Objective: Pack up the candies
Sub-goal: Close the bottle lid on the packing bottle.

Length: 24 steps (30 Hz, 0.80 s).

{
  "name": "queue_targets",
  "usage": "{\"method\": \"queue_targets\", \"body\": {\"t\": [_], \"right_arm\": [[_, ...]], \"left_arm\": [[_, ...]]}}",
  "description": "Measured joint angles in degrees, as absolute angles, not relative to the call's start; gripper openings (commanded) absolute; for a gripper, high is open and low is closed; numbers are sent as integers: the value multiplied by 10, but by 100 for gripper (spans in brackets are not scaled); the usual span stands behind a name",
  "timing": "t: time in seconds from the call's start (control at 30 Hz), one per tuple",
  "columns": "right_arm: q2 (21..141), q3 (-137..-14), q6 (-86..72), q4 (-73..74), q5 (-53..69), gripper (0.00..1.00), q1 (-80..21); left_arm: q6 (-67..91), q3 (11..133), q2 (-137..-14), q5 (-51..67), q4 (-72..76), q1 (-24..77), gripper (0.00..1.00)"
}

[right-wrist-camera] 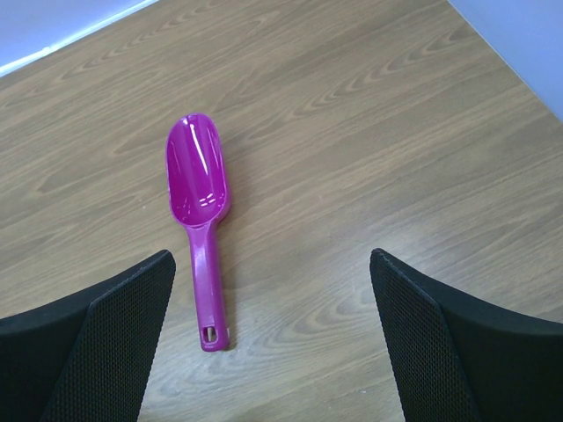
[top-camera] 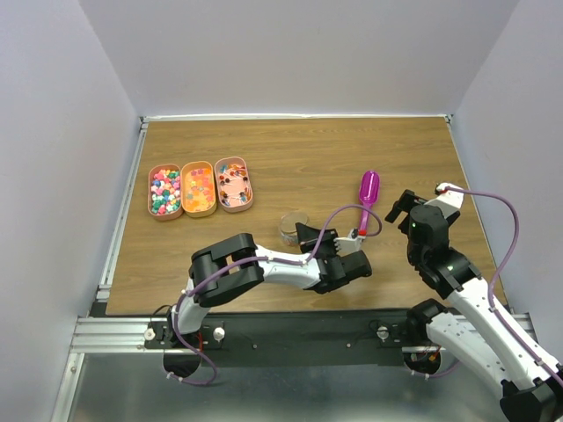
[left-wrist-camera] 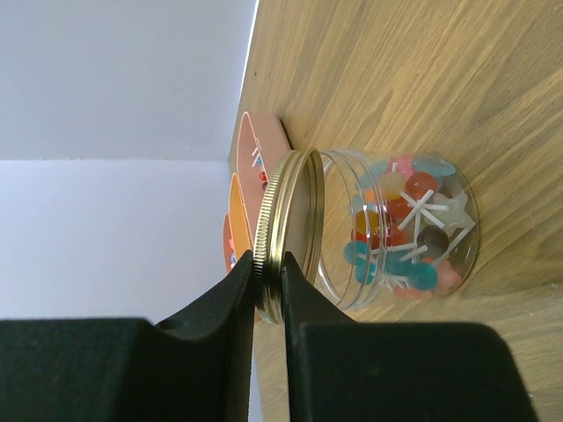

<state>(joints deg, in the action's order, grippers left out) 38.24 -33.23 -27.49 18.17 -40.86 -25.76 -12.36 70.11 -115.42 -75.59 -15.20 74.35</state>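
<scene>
A round gold metal lid [left-wrist-camera: 286, 230] is pinched by its edge between the black fingers of the left gripper [left-wrist-camera: 266, 274], which are almost closed on it. The lid is held right at the mouth of a small clear plastic jar [left-wrist-camera: 343, 189] that stands on the brown wooden table [top-camera: 308, 149]. Many tiny coloured candies [left-wrist-camera: 400, 224] are seen inside the jar. More are kept in three long peach trays [top-camera: 199, 163] at the left of the table. The right gripper [right-wrist-camera: 271, 264] is spread wide with nothing in it, above a bright pink plastic scoop [right-wrist-camera: 197, 180] that lies flat on the table.
</scene>
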Motion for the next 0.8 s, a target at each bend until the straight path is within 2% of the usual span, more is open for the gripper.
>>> {"method": "queue_targets", "body": {"t": [0.17, 0.43, 0.63, 0.8], "right_arm": [[382, -332, -275, 182, -409, 97, -258], [383, -332, -275, 182, -409, 97, -258], [386, -332, -275, 182, -408, 97, -258], [386, -332, -275, 182, -409, 97, -258]], "left_arm": [[-108, 707, -1154, -754, -166, 743, 27], [-90, 710, -1154, -745, -192, 743, 30], [-67, 724, -1154, -734, -215, 743, 39], [-55, 733, -1154, -723, -229, 743, 42]]}}
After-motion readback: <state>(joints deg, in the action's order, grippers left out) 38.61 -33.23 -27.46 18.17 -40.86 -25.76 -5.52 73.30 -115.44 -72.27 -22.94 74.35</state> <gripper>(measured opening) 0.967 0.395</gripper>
